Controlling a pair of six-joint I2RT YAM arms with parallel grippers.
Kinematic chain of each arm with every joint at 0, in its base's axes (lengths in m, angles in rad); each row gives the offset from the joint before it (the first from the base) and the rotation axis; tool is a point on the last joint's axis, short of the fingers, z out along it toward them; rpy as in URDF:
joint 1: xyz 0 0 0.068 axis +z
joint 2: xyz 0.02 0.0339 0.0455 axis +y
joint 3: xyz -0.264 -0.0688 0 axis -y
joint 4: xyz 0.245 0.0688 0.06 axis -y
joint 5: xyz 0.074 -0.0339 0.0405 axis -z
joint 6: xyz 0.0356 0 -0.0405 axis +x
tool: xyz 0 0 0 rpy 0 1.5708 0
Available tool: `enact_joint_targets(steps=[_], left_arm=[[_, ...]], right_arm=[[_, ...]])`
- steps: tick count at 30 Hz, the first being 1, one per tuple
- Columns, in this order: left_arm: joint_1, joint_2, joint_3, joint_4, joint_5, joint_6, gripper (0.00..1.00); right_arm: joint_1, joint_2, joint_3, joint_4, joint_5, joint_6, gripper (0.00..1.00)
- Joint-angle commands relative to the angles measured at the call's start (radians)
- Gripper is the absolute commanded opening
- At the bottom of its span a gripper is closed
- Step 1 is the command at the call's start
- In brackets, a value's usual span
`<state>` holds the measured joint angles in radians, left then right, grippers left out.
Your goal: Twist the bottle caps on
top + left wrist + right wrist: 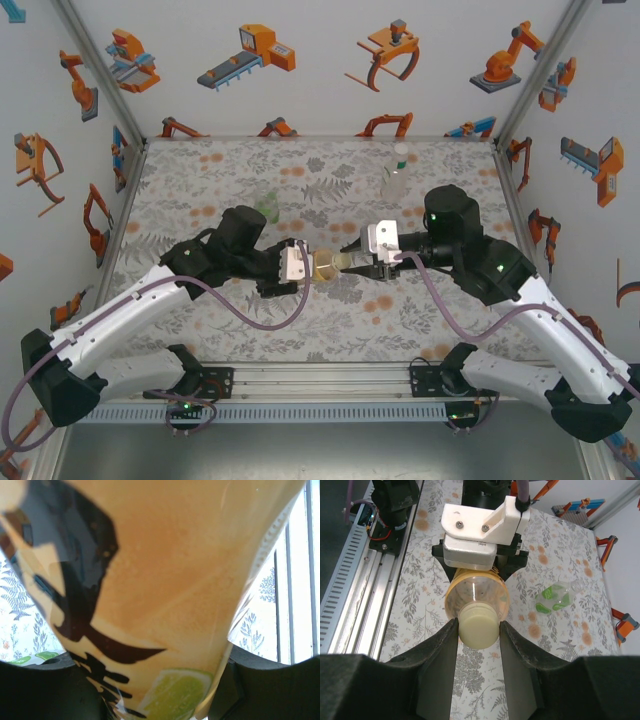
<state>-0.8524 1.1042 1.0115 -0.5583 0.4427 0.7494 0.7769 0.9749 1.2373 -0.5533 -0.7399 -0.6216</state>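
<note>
amber bottle (476,596) held sideways between both arms, neck toward right arm. left claw (305,266) pressed onto bottle body; label glossy, orange-yellow, black lettering, lime slice. cap (478,626) on bottle mouth: small, round, pale yellow, smooth plastic. right claw (356,268) part open around cap, dark matte fingers (437,660) on both sides, not yet closed on it. green bottle (554,596), see-through, lying on side on flower-patterned table (560,540), well apart. slim clear bottle (397,178) upright near far edge.
</note>
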Motion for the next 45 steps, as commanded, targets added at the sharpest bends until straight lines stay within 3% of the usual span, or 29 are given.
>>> enact_joint_targets(steps=[1,11,20,22,27,32,38,40,45], left_arm=[[-0.005,-0.021,0.006,-0.018,0.031,0.015,0.0],[-0.005,-0.022,0.007,-0.017,0.03,0.015,0.0],[-0.005,-0.02,0.006,-0.01,0.009,0.008,0.0],[-0.005,-0.021,0.004,0.0,-0.01,0.001,0.0],[-0.005,-0.019,-0.001,0.029,-0.08,-0.022,0.0],[-0.005,-0.009,-0.012,0.082,-0.144,-0.057,0.0],[-0.005,0.037,-0.001,0.095,-0.2,-0.082,0.0],[-0.005,0.052,0.006,0.087,-0.217,-0.085,0.0],[-0.005,0.07,0.012,0.078,-0.256,-0.09,0.0]], right_arm=[[0.006,-0.007,-0.012,0.028,0.017,0.0,0.39],[0.006,-0.005,-0.021,0.05,0.013,0.015,0.38],[0.007,-0.006,-0.045,0.082,0.001,0.105,0.06],[0.007,-0.006,-0.067,0.128,0.022,0.205,0.0],[0.007,-0.017,-0.149,0.299,0.098,0.524,0.0],[0.007,-0.044,-0.272,0.499,0.333,0.982,0.0],[0.007,-0.066,-0.381,0.504,0.633,1.538,0.0],[0.007,-0.056,-0.389,0.464,0.665,1.7,0.0],[0.007,-0.02,-0.365,0.4,0.659,1.836,0.0]])
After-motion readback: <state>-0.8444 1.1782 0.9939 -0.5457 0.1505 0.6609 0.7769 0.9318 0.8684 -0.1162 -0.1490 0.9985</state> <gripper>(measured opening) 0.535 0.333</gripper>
